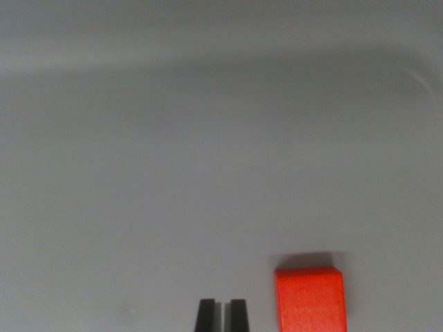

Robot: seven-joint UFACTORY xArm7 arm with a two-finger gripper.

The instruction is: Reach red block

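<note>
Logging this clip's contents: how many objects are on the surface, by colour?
Red: 1, the red block, at the wrist view's right of the gripper
Other colours: 0
Total: 1

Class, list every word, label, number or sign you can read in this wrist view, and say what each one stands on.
There is no readable text in the wrist view.
The red block shows plain faces with no print or label.
The gripper fingertips are plain black with no markings.
The grey surface carries no writing or signs.
</note>
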